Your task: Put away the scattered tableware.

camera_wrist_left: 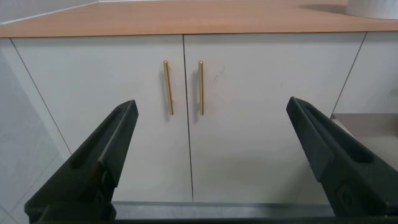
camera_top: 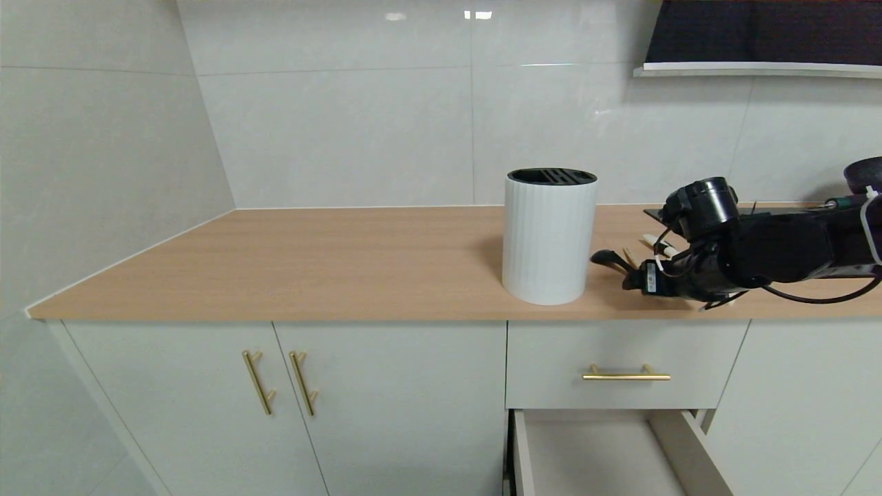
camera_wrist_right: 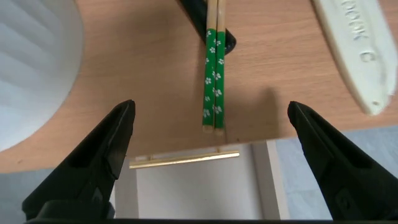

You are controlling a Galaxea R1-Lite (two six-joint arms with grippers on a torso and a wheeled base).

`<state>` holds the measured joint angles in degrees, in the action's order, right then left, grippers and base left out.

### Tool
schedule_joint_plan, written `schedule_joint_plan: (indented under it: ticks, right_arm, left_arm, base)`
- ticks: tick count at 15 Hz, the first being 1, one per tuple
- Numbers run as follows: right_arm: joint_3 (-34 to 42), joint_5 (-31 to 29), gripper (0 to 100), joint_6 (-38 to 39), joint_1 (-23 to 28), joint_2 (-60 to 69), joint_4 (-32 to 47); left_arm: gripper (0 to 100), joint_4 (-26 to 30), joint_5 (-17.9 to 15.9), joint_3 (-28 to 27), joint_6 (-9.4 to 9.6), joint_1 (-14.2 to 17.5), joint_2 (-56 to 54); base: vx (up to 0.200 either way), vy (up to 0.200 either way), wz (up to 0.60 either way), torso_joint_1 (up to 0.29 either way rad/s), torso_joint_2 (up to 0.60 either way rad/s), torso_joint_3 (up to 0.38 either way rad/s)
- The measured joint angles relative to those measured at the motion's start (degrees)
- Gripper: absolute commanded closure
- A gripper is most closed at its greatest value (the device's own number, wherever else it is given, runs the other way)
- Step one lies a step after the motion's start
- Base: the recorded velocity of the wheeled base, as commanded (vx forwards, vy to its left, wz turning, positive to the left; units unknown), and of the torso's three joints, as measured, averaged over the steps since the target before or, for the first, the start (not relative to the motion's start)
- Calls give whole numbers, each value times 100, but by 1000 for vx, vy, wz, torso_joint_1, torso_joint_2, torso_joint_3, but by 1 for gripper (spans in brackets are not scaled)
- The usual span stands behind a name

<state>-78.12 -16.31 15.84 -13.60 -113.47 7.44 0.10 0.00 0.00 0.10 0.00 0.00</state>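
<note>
Where the wooden counter runs along the tiled wall, a white ribbed holder with a black slotted top stands upright near the front edge. The right arm reaches in low over the counter just to the holder's right. The right claw is spread wide and grips nothing. Its two black fingers stand on either side of a pair of chopsticks without touching them. The chopsticks lie flat on the counter, side by side and touching. Their green flowered ends point toward the counter's front edge and stop just short of it. At their other end they cross over a black utensil that also lies on the wood. A white utensil rests flat on the counter near them but apart from them, on the side away from the holder. Below this part of the counter is a shut drawer front with a gold handle, and under that a lower drawer is pulled open. The left claw hangs lower, in front of the pair of white cabinet doors with upright gold handles. Its fingers are likewise spread far apart with nothing between them.
</note>
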Motion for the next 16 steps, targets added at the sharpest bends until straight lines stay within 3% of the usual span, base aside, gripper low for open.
schedule_joint_plan:
  ticks: [5,6,16]
  right_arm:
    - [-7,-5,0,0,10,-122,-73]
    - [-7,-5,100,0,10,-130,-98]
    - [4,-11,100,0,38,82,-55]
  left_arm:
    - [0,0,0,0,0,0,0]
    - [0,0,0,0,0,0,0]
    - [0,-2,0,0,0,0,0]
  base:
    - [0,0,0,0,0,0]
    - [0,0,0,0,0,0]
    - [0,0,0,0,0,0]
